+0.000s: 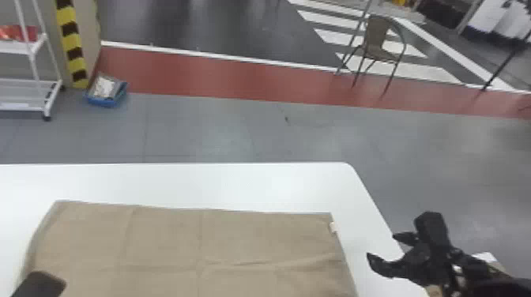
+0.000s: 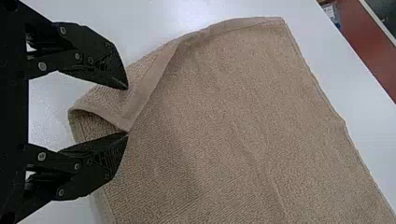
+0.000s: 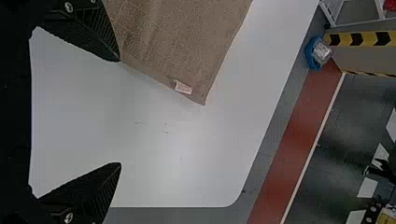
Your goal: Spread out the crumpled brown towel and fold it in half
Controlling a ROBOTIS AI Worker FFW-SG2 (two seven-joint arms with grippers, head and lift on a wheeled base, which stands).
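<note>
Two pincers, both open, neither clamped on cloth. Brown towel (image 1: 237,237) lies mostly spread on the white tabletop (image 1: 197,181), low crease (image 1: 237,264) running across it, one corner flipped over at the left pincer (image 2: 127,111). That turned-over corner (image 2: 135,98) sits between the left fingers, tip close to one of them; contact unclear. Right pincer (image 3: 120,112) is out toward the tabletop's right side, near the edge with the small white tag (image 3: 182,87); neither finger touches cloth. Step, as judged: flattening nearly done, corner grasp coming up. Main risk: left closes on the loose flap only, or on a bunched double layer, because the corner is curled; then the hem slips out or the fold goes crooked. Pressing too low could push the cloth into new wrinkles. Lifting left alone, with right off the edge, would likely twist the towel and drag it diagonally. Leftover crease could make the halves misalign. Better to have both corners gripped and matched before any fold.
</note>
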